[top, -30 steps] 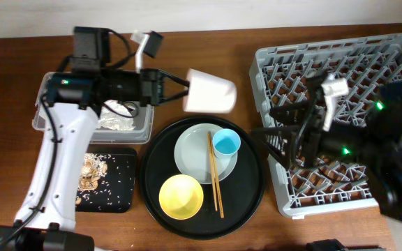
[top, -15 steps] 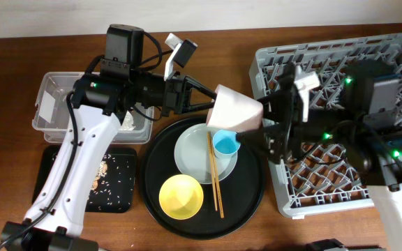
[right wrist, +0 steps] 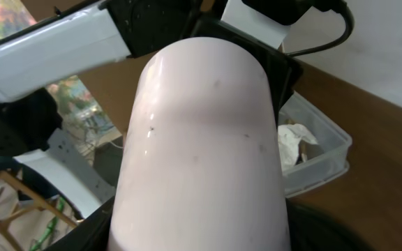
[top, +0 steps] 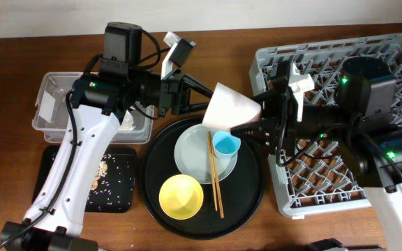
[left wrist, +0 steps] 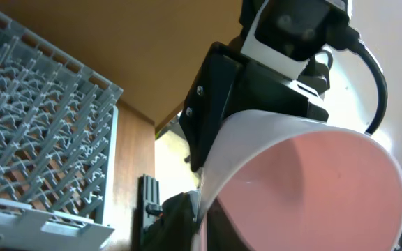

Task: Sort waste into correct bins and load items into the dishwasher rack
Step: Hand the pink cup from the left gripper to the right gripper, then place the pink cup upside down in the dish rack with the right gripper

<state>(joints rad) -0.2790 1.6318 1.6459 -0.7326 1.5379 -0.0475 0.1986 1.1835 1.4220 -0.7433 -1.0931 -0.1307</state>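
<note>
The pink cup (top: pixel 232 108) hangs on its side above the round black tray's far edge, between both grippers. My left gripper (top: pixel 204 97) is shut on its rim, one finger inside the cup (left wrist: pixel 306 188). My right gripper (top: pixel 262 125) is shut on the cup, with its jaws either side of the cup's closed end (right wrist: pixel 201 139). The blue cup (top: pixel 226 143), the chopsticks (top: pixel 215 174) and the grey plate (top: pixel 190 150) lie together. The yellow bowl (top: pixel 181 196) sits in front of them. The grey rack (top: pixel 396 63) is at the right. Tissue (right wrist: pixel 295 139) lies in the clear tub (top: pixel 47 90).
The round black tray (top: pixel 250 188) holds the dishes at the centre. The shallow black tray (top: pixel 121 195) at the front left holds beige scraps (top: pixel 103 171). The right arm reaches over the rack's left side. The rack also shows in the left wrist view (left wrist: pixel 40 125).
My left gripper carried the pink cup rightward to my right gripper, which moved left to meet it. In the last half second the right jaws slid a little further along the cup.
</note>
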